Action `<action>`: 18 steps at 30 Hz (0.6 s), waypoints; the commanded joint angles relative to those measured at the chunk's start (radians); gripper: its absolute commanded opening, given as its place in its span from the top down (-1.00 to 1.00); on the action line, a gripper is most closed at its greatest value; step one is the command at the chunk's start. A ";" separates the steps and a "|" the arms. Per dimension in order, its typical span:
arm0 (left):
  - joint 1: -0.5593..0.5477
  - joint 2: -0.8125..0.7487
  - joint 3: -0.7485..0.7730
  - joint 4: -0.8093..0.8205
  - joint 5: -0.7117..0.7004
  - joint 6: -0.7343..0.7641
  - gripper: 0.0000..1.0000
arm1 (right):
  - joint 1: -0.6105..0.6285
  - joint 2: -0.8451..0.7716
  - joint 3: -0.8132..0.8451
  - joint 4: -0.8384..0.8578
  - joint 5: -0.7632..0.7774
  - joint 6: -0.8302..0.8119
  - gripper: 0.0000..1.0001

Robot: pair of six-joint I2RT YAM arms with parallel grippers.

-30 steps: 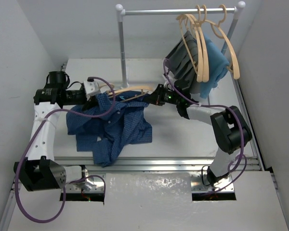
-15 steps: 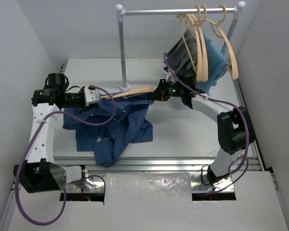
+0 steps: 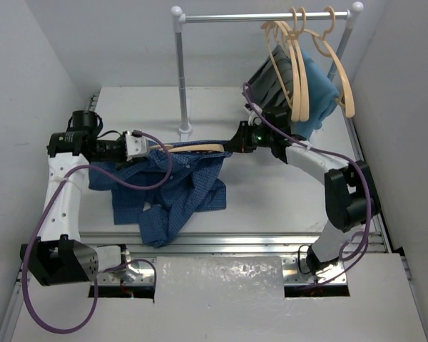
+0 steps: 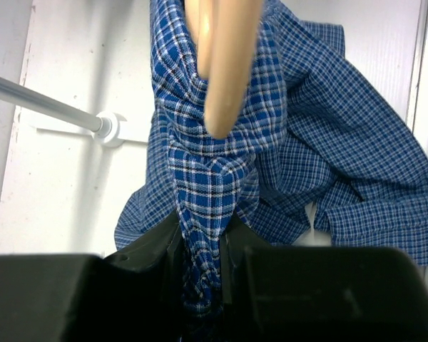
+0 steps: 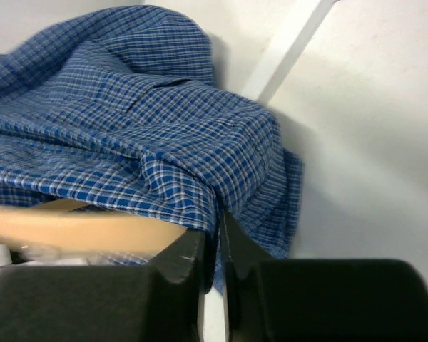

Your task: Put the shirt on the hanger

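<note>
On the left side of the table, the left gripper is seen clamped narrow on a twisted bunch of the shirt, which is lifted off the surface. Part of the shirt is draped over the hanger; the rest is heaped on the table below, between the two arms. The hanger is seen roughly level between the grippers, one shoulder tip poking out of the fabric; what carries it cannot be told. At its right end, the right gripper is seen with jaws a slit apart and the shirt's edge at the tips; whether that edge is pinched cannot be told. Far right, spare hangers, a teal cloth and a dark grey garment are hung on the rack.

The shirt is judged soft, light and limp, likely to slide off smooth wood. It is best taken at the collar or a shoulder seam. The hanger is judged stiff and light, best gripped near the hook.
</note>
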 commanded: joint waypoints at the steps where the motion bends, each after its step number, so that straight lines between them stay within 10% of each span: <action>1: 0.033 -0.031 0.008 -0.044 -0.037 0.065 1.00 | -0.043 -0.037 0.016 -0.082 0.264 -0.127 0.90; 18: -0.131 -0.021 -0.140 0.365 -0.236 -0.336 1.00 | 0.338 0.012 0.289 -0.260 0.734 -0.448 1.00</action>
